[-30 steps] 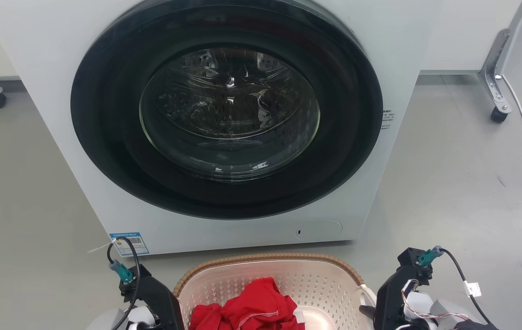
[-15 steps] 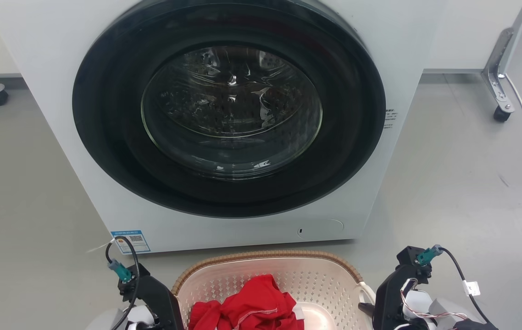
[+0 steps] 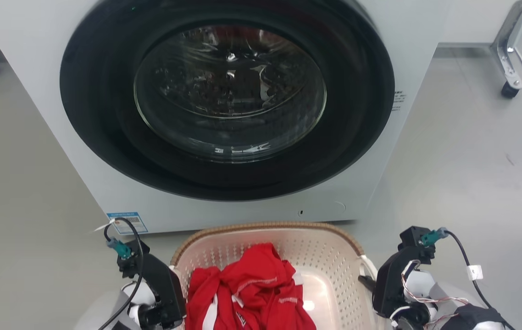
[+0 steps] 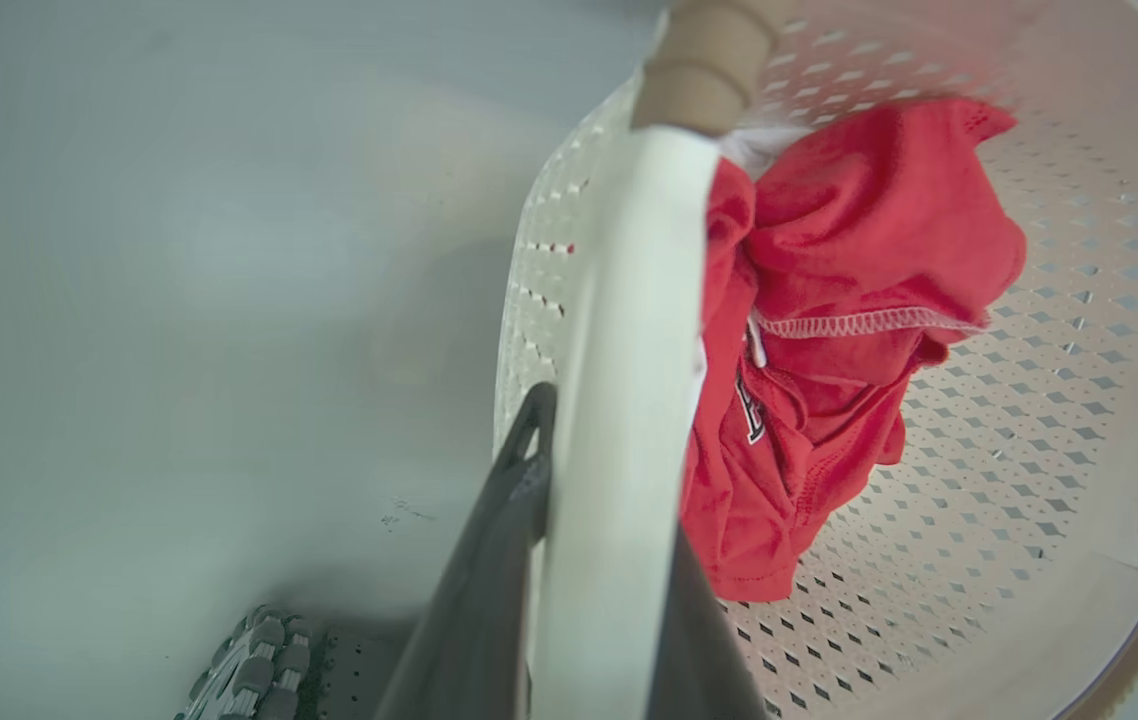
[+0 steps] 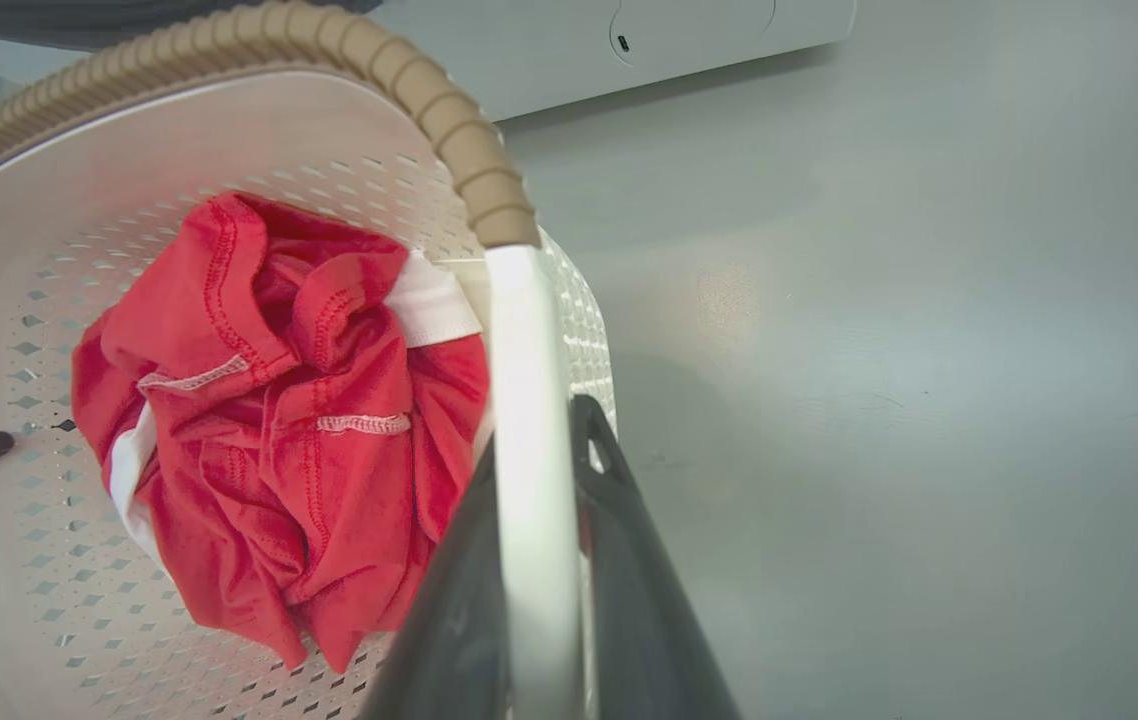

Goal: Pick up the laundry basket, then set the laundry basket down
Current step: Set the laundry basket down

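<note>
Left claw and right claw, each clamped on a white loop handle at a short end of the laundry basket. The basket lies between them, mouth up, its long axis left to right. Its near edge is cut off and its base is hidden. Inside lies a crumpled red garment. Just beyond stands the washing machine, door closed, on grey floor.

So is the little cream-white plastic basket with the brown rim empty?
No, a crumpled red garment with white trim lies inside the cream-white perforated plastic laundry basket.
</note>
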